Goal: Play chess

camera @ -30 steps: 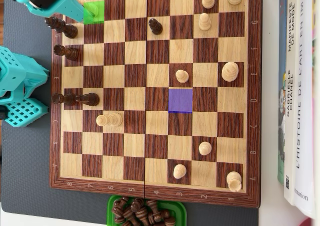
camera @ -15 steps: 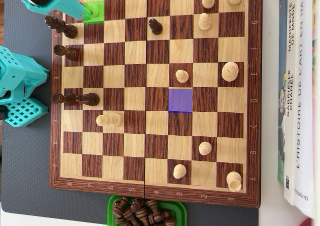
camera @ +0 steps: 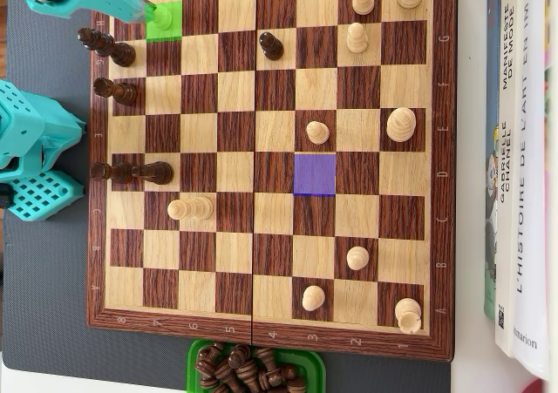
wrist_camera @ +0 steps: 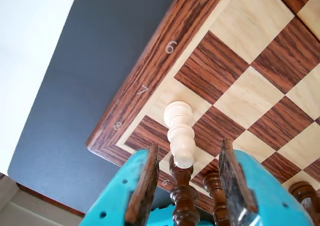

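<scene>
In the wrist view my gripper (wrist_camera: 189, 146) is open. Its wood-faced fingers (wrist_camera: 145, 183) stand apart on either side of the head of a white piece (wrist_camera: 179, 128). That piece is upright on a light square near the corner of the chessboard (wrist_camera: 150, 80), with a gap at each side. Two dark pieces (wrist_camera: 183, 201) rise in the foreground between the fingers. From overhead, the teal gripper (camera: 139, 10) sits at the top left, its tip at the green-marked square (camera: 170, 27). A purple-marked square (camera: 315, 174) lies mid-board.
Dark pieces (camera: 118, 51) stand along the left files and white pieces (camera: 401, 125) on the right half. A green tray (camera: 196, 358) of captured dark pieces sits below the board. Books (camera: 519, 149) lie at the right. The arm's teal base (camera: 35, 149) is at the left.
In the overhead view the gripper has slid up and to the left, uncovering more of the green-marked square. No piece on the board has moved.
</scene>
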Robot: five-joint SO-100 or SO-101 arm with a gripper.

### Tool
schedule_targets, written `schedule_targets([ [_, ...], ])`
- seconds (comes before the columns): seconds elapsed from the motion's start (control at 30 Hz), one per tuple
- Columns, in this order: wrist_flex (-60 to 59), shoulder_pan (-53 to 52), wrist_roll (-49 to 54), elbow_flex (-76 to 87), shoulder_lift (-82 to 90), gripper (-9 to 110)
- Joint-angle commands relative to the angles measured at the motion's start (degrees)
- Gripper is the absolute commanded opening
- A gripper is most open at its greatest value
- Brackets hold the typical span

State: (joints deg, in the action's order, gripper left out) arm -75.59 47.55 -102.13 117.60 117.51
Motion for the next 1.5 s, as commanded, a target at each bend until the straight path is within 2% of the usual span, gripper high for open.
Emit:
schedule_targets([
  [0.0, 0.3, -0.2, -0.4, -2.3, 4.6, 18],
  [0.23, 0.4, -4.0, -0.1, -3.0, 13.8, 18],
  [0.4, 0.4, -10.5, 0.3, -4.9, 21.4, 18],
  [0.7, 0.4, -30.5, 0.5, -4.7, 35.1, 18],
  [0.97, 1.2, -47.7, 8.3, -4.6, 40.4, 18],
  [1.13, 16.4, -51.2, 10.2, 3.4, 43.4, 18],
  [1.47, 47.7, -50.1, 10.5, 26.1, 54.5, 18],
])
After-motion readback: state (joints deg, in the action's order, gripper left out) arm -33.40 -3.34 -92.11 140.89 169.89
